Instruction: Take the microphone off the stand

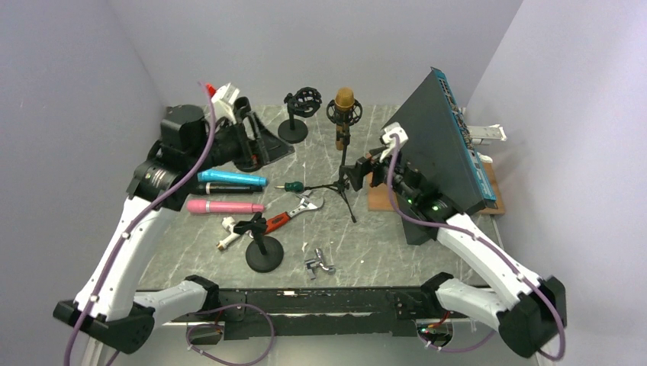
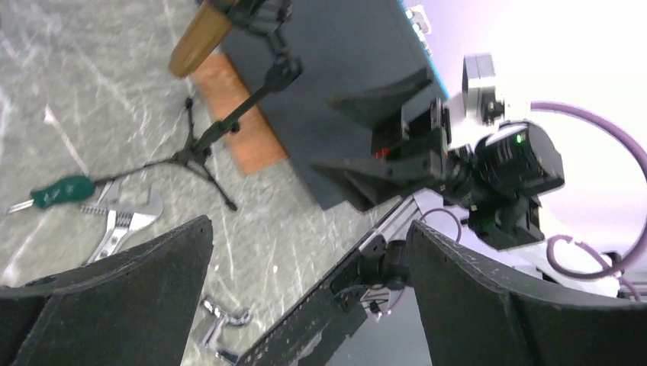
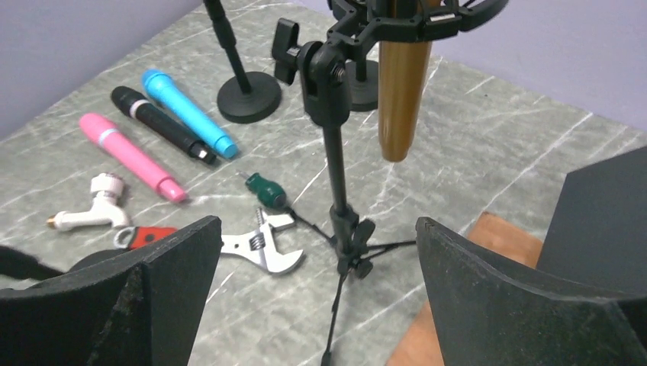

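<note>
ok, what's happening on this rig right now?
Two arms are working on getting the gold microphone off its tripod stand. The microphone still sits in the shock mount, with nothing gripping it. The right gripper is open, facing the stand's pole just below the mount. The left gripper is open too, off to the left, holding nothing.

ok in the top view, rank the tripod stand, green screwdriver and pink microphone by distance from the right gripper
1. tripod stand, right beside the right gripper
2. green screwdriver, left of the stand, mid-table
3. pink microphone, far left side
</note>
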Robot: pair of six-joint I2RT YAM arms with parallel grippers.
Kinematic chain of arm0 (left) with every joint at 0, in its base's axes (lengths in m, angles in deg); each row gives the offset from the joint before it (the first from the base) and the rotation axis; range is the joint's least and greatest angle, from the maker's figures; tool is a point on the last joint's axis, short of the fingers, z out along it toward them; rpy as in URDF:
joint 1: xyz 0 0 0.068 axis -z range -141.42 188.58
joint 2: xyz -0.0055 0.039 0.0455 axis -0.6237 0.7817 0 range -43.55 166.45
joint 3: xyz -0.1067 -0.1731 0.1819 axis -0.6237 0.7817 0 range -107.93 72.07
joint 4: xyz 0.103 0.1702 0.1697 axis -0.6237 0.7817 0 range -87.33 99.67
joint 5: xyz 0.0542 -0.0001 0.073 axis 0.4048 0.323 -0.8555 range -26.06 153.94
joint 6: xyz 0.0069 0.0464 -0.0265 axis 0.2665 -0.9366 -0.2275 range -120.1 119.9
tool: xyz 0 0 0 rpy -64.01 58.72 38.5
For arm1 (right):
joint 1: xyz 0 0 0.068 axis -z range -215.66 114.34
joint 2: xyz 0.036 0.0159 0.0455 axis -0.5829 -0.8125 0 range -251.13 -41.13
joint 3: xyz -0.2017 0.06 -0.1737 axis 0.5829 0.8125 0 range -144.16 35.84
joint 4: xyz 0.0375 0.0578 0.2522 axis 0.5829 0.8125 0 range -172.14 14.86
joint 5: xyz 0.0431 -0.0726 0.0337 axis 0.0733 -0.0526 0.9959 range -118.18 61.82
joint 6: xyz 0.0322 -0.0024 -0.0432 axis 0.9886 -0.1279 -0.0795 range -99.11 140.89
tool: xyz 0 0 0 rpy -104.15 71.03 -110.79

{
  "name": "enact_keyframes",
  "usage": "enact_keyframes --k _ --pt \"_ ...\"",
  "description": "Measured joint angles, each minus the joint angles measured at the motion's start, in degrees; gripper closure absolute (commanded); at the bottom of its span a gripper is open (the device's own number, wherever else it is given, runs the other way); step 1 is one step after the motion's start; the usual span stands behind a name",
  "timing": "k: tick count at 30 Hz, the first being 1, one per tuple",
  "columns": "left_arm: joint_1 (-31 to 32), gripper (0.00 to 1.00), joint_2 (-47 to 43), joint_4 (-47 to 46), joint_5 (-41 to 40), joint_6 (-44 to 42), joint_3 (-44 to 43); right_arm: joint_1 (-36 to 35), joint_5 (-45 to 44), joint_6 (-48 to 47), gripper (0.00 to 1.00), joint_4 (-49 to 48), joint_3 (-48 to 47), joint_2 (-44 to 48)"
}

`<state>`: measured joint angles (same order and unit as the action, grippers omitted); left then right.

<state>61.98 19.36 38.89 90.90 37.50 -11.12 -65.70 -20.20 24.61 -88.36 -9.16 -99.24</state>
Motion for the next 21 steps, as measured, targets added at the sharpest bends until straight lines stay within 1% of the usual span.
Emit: enact_keyframes --k 2,7,11,15,17,21 --pt "3.15 0.01 3.37 -0.79 -2.73 -0.52 -3.69 0.00 -0.04 1.55 0.00 4.68 0.02 4.57" --pt "11.06 0.01 13.46 -1.62 -13.07 -3.67 -15.06 0.00 0.09 8.13 0.00 17.73 -1.14 14.88" --pt "15.08 0.01 20.87 -1.33 -21.09 -7.06 -22.82 0.00 2.54 11.10 0.00 28.30 -6.36 16.46" --pt "18.10 0.01 28.59 -2.29 -29.77 -12.13 -30.18 -0.02 1.44 12.94 0.00 36.72 -9.31 18.34" --pt "19.12 0.01 31.47 -3.50 -33.53 -14.49 -31.95 0.00 0.26 13.07 0.00 40.24 -9.31 21.70" --pt "20.04 0.01 35.19 -6.86 -38.64 -17.00 -32.26 0.00 -3.85 12.37 0.00 45.22 -10.67 29.18"
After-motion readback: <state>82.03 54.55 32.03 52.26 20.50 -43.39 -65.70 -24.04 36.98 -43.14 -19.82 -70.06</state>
